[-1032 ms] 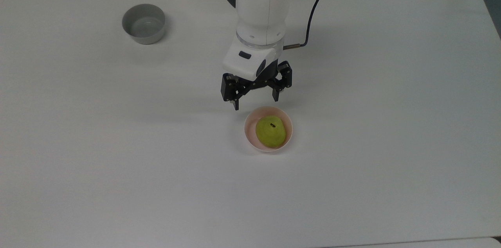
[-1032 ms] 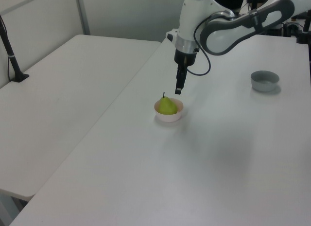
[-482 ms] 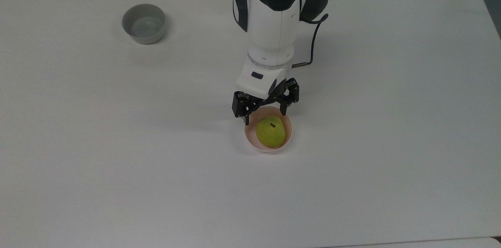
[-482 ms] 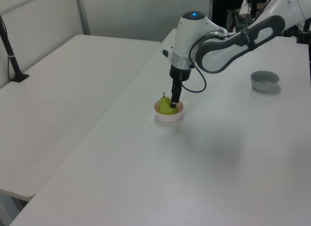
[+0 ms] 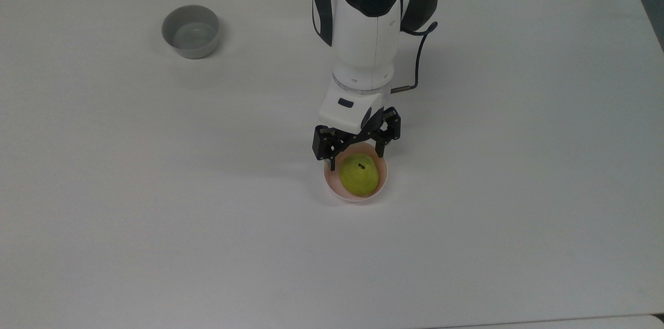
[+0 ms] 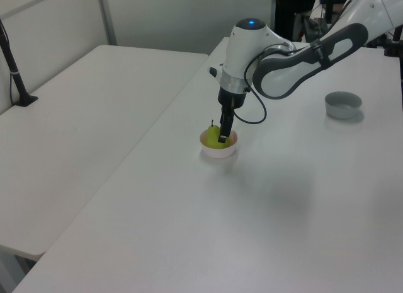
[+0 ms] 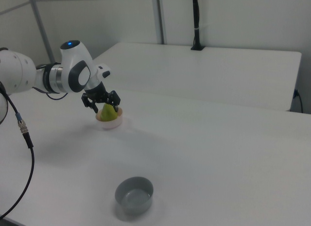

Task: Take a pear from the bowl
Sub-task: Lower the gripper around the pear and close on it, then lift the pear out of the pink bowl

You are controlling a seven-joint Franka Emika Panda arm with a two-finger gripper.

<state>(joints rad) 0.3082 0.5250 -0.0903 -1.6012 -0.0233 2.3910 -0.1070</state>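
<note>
The yellow-green pear [image 5: 359, 177] stands stem-up in the pale pink bowl [image 5: 331, 184] near the table's middle. My gripper [image 5: 357, 158] is open and points down over the bowl's far edge in the top view. One finger reaches inside the bowl's left rim and the other stands at its upper right rim, so the pear's far part lies between them. The left view has the gripper [image 6: 223, 133] dipping into the bowl [image 6: 218, 152] in front of the pear [image 6: 212, 136]. In the right view the pear [image 7: 108, 111] sits in the bowl [image 7: 110, 123] below the gripper [image 7: 102, 103].
A grey bowl [image 5: 190, 32] stands apart at the top view's upper left, also seen as the grey bowl [image 6: 343, 104] and the grey bowl [image 7: 134, 193]. A second white table [image 6: 82, 110] adjoins this one. A dark cable [image 5: 419, 59] hangs beside the wrist.
The arm has come forward and down from above the table behind the bowl. The open fingers now reach the bowl's rim around the pear. Pear and bowl have not moved.
</note>
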